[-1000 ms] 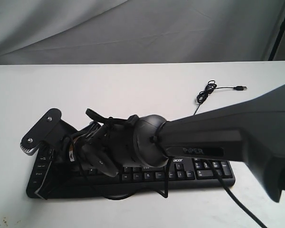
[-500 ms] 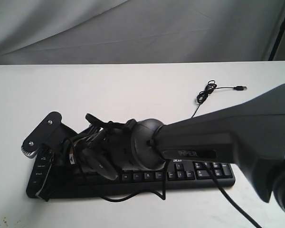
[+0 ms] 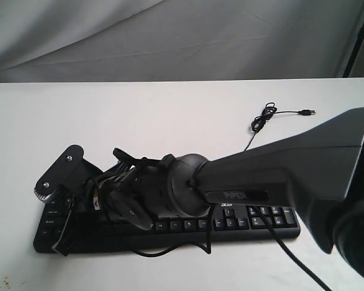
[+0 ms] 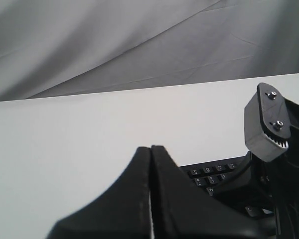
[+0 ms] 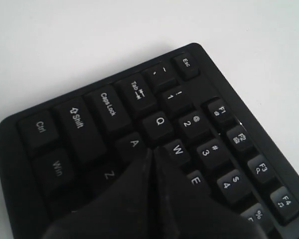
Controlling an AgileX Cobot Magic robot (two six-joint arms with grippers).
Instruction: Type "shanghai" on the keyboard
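You have: white table [image 3: 170, 109], grey backdrop [image 3: 170, 36] behind it. Black keyboard [image 5: 104, 107] lies directly under your right gripper [image 5: 152, 153], whose fingers are pressed together, holding nothing, tips among A, Q, W. Your left gripper [image 4: 150, 149]: fingers likewise together, empty, keyboard off to their right.

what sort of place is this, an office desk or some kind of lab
Most likely a robot lab test bench, not an office: a white table with a grey cloth backdrop draped behind it, and a robot arm over a keyboard whose USB cable lies unplugged.
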